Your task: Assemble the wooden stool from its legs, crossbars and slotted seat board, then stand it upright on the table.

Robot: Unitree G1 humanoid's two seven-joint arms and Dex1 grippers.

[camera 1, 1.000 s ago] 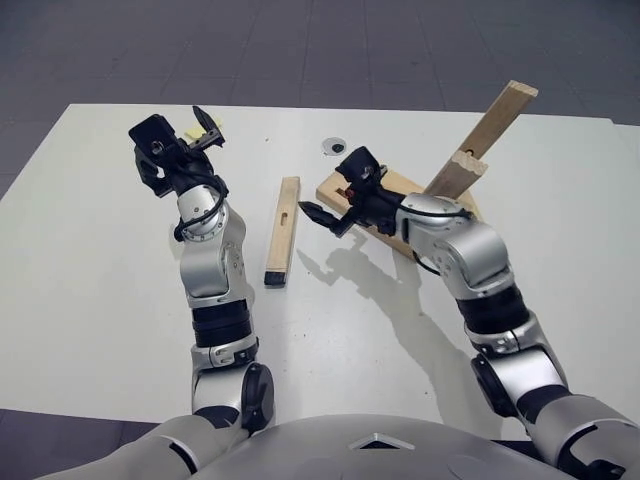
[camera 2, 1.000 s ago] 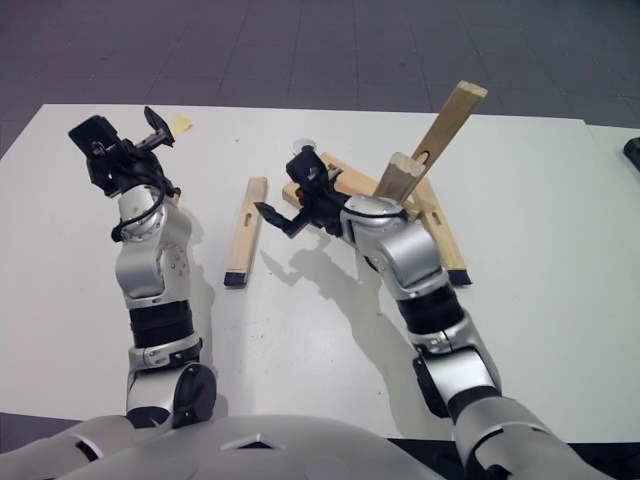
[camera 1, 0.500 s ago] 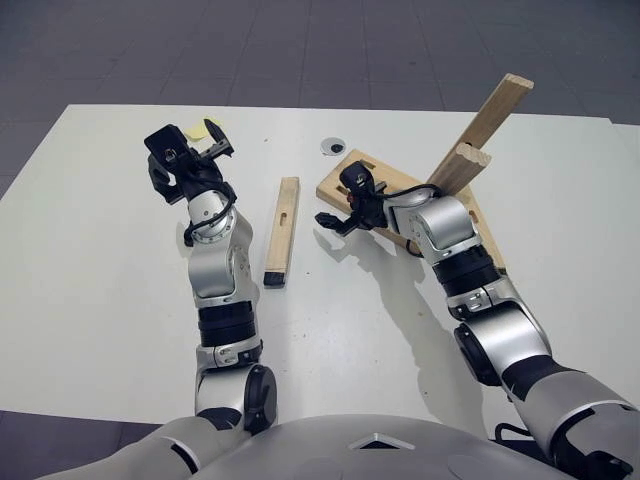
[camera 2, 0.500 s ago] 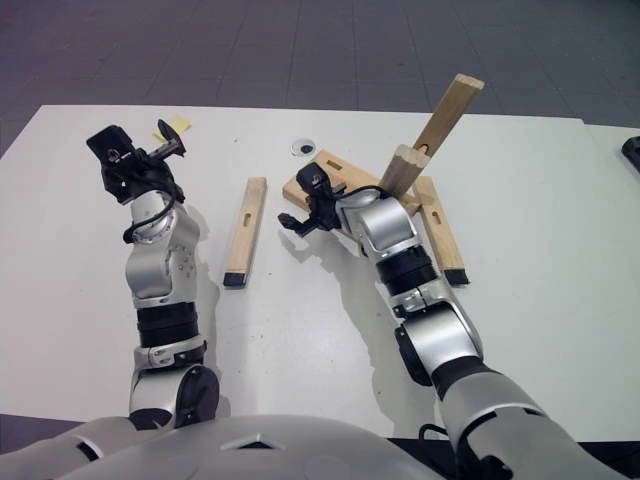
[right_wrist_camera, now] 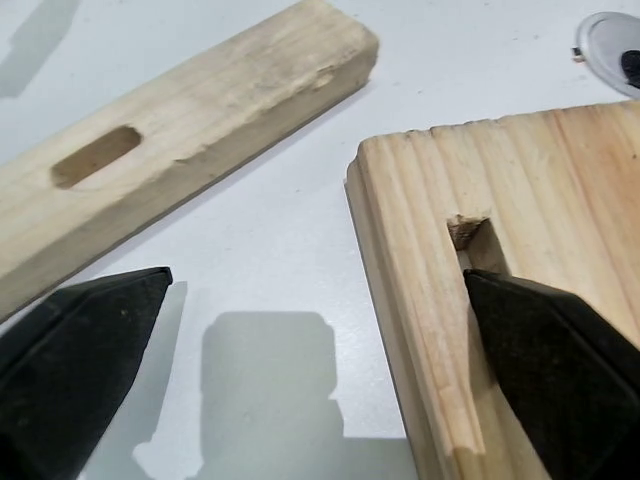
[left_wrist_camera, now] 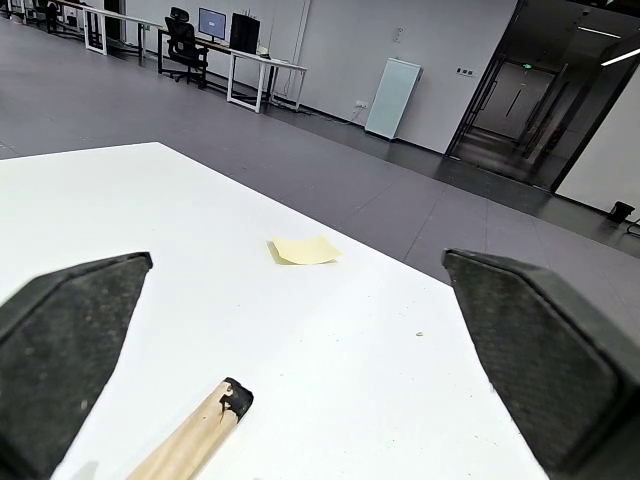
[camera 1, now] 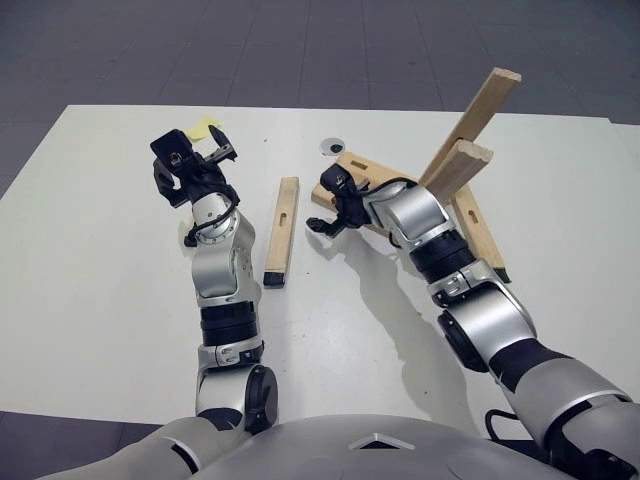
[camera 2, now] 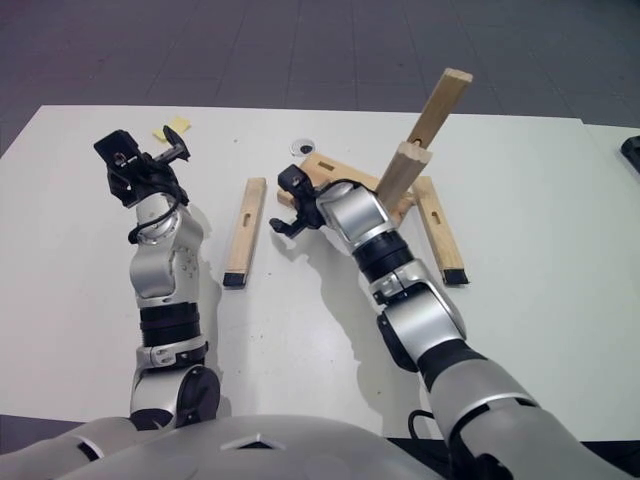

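A loose slotted wooden leg [camera 1: 282,230] lies flat mid-table. To its right lies the seat board [camera 1: 352,168], with two legs [camera 1: 478,108] slanting up from it and another leg [camera 1: 482,232] flat beside it. My right gripper [camera 1: 326,203] hovers open at the board's left corner, holding nothing. The right wrist view shows the board's slotted corner [right_wrist_camera: 520,200] by the right fingertip and the loose leg [right_wrist_camera: 190,140] beyond the left one. My left gripper [camera 1: 222,150] is raised open over the far left of the table, empty, with a leg's dark-tipped end [left_wrist_camera: 200,440] below it.
A yellow sticky note [camera 1: 203,127] lies near the table's far edge behind the left gripper. A round grommet [camera 1: 332,147] sits just beyond the seat board. The white table [camera 1: 90,260] has open room at the front and left.
My right forearm has swung in, bringing the open gripper closer to the board's left corner. The slanting legs shifted slightly. My left gripper drifted a little to the right.
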